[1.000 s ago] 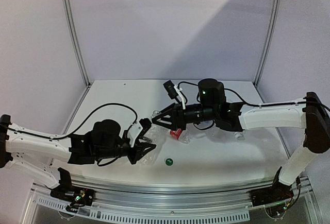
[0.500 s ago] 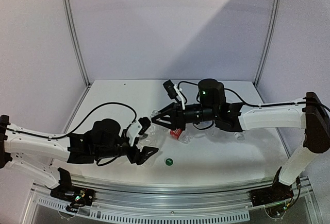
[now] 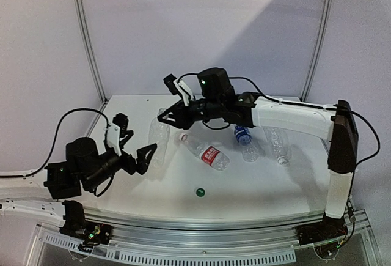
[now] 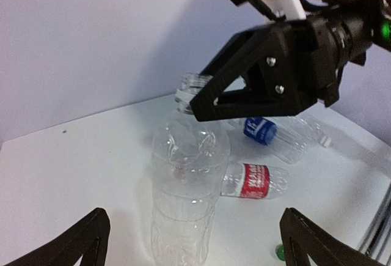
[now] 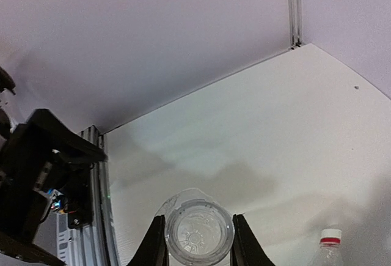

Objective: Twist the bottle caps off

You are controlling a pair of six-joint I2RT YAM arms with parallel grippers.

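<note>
An unlabelled clear bottle (image 3: 159, 140) (image 4: 189, 174) is held upright over the white table at the back left. My right gripper (image 3: 163, 119) (image 5: 199, 235) is shut on its clear round top (image 5: 199, 232), one finger on each side. My left gripper (image 3: 135, 144) (image 4: 195, 241) is open and drawn back, a short way in front of that bottle and touching nothing. A red-labelled bottle (image 3: 211, 155) (image 4: 253, 180) lies on its side mid-table, with a white cap (image 5: 330, 236). A blue-labelled bottle (image 3: 244, 137) (image 4: 259, 129) lies behind it. A loose green cap (image 3: 199, 191) (image 4: 279, 252) rests near the front.
Another unlabelled bottle (image 3: 278, 144) lies on the right side of the table (image 3: 256, 186). The enclosure's walls and metal posts (image 3: 85, 40) close in the back and sides. A metal rail (image 3: 201, 241) runs along the near edge.
My left gripper opened, let go of the clear bottle and pulled back to the left. My right arm swung left and farther back, carrying the bottle by its top.
</note>
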